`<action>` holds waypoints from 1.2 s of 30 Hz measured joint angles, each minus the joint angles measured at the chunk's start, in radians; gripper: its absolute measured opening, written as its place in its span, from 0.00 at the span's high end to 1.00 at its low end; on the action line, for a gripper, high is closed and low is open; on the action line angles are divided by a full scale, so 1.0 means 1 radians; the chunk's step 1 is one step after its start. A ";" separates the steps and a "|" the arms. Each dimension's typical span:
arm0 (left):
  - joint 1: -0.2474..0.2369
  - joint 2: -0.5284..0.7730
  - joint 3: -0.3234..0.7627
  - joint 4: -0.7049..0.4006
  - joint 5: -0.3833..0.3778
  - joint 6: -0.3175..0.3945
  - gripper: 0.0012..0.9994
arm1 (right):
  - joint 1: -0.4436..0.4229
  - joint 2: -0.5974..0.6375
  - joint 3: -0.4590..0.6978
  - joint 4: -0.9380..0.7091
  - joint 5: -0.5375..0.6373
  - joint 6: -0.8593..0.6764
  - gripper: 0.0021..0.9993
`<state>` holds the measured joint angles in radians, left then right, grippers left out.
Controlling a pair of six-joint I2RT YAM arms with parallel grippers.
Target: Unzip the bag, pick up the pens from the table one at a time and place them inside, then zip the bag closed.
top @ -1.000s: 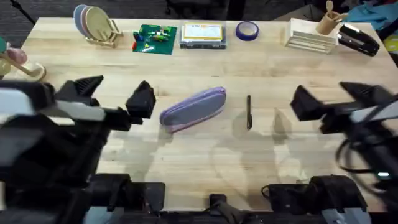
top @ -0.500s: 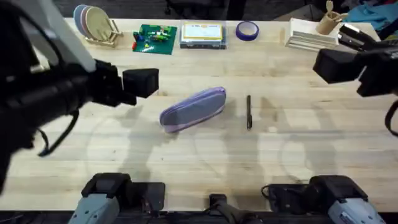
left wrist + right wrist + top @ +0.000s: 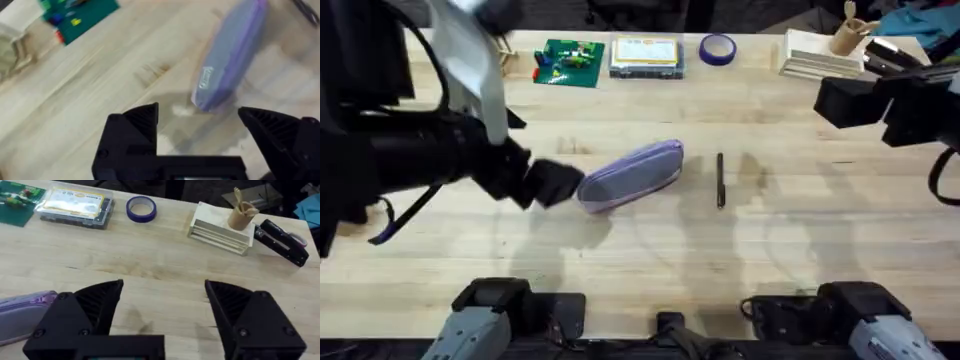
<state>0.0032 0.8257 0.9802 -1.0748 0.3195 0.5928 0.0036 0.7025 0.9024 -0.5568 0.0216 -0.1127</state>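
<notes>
Lavender bag (image 3: 631, 175), black pen (image 3: 720, 180)

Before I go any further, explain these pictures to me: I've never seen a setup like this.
Two robot arms work at a wooden table. One picture looks down from above; the other two come from cameras on each arm's wrist. On the table lie a purple zipped bag and, beside it but apart, a black pen. Along the far edge sit a clear box, a tape roll and a green board. The left claw is open, near the bag's end. The right claw is open too, holding nothing.
</notes>
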 joint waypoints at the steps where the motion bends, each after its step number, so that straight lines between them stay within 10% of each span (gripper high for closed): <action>1: 0.000 0.000 0.000 -0.020 0.012 0.051 0.01 | 0.000 0.000 0.000 0.000 0.000 0.000 0.00; 13: 0.000 0.000 0.000 -0.081 0.105 0.400 0.01 | 0.000 0.000 0.000 0.000 0.000 0.000 0.00; 36: 0.000 0.075 -0.014 -0.109 0.168 0.474 0.01 | 0.000 0.000 0.000 0.000 0.000 0.000 0.00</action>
<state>0.0036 0.9007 0.9658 -1.1840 0.4875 1.0665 0.0036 0.7025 0.9024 -0.5571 0.0216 -0.1131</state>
